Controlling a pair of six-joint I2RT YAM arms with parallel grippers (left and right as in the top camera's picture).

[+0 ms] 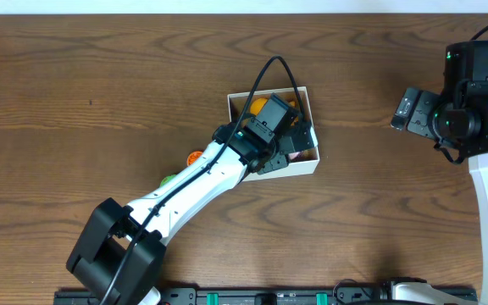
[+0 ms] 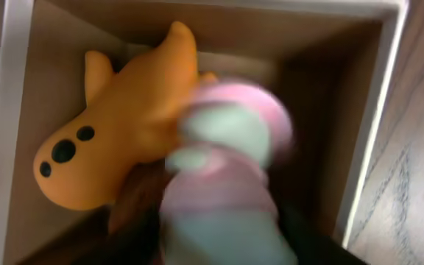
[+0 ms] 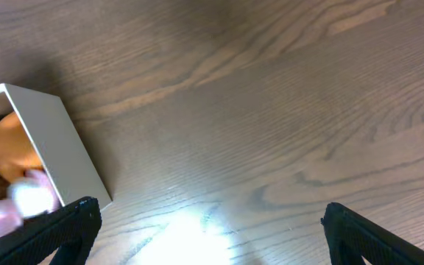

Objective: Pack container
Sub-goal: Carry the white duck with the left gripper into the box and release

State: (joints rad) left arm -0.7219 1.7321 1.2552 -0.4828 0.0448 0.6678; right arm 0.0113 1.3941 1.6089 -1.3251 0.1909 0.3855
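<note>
The container, a small white-walled cardboard box with a brown inside, sits mid-table; it also shows in the left wrist view and the right wrist view. An orange ghost-shaped toy lies inside it. My left gripper hangs over the box. In the left wrist view its jaws sit either side of a blurred pink and teal toy, low inside the box beside the orange toy. My right gripper is open and empty above bare table, to the right of the box.
An orange toy and a green toy lie on the table left of the box, partly hidden under my left arm. The right arm stands at the far right edge.
</note>
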